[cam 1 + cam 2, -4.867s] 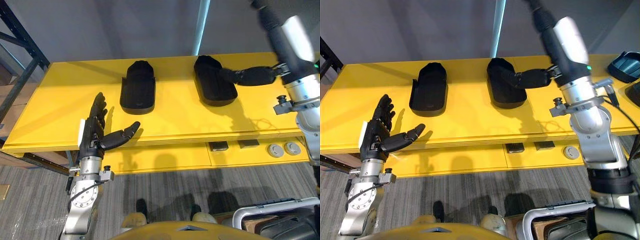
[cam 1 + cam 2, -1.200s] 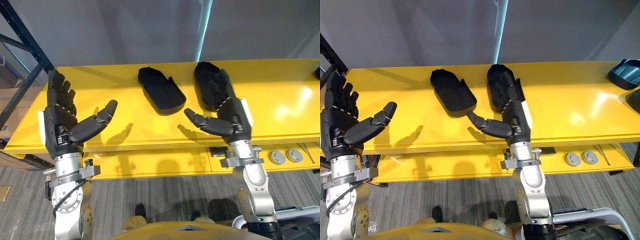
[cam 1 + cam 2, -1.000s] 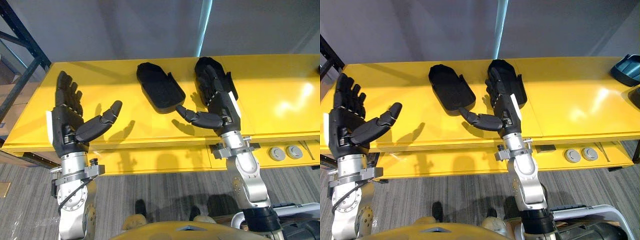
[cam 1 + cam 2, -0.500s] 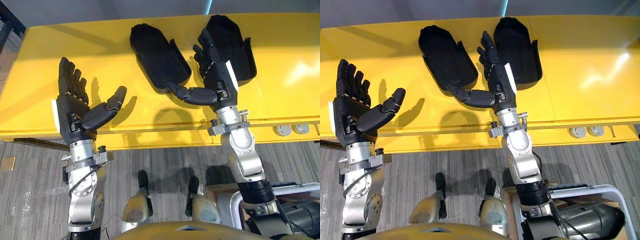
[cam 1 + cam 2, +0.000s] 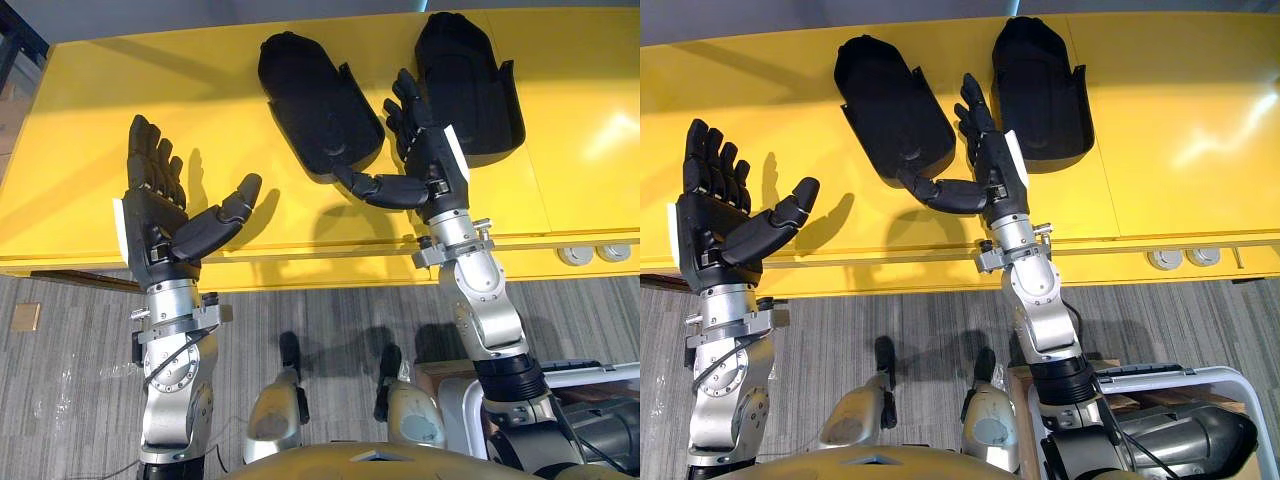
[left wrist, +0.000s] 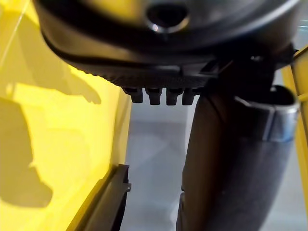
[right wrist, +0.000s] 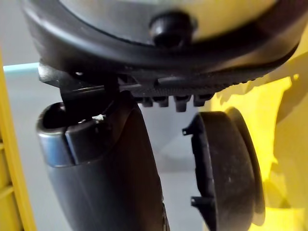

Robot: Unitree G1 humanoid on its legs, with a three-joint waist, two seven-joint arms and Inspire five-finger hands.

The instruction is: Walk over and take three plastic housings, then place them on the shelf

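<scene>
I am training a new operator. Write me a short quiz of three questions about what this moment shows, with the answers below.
1. How many black housings lie on the yellow table?
2. True or false: the left hand is curled round a housing.
3. Where is the right hand?
A. To the left of both housings
B. Between the two housings
C. To the right of both housings

Key
1. Two.
2. False. It is open and holds nothing, above the front of the table.
3. B. It is open too.
</scene>
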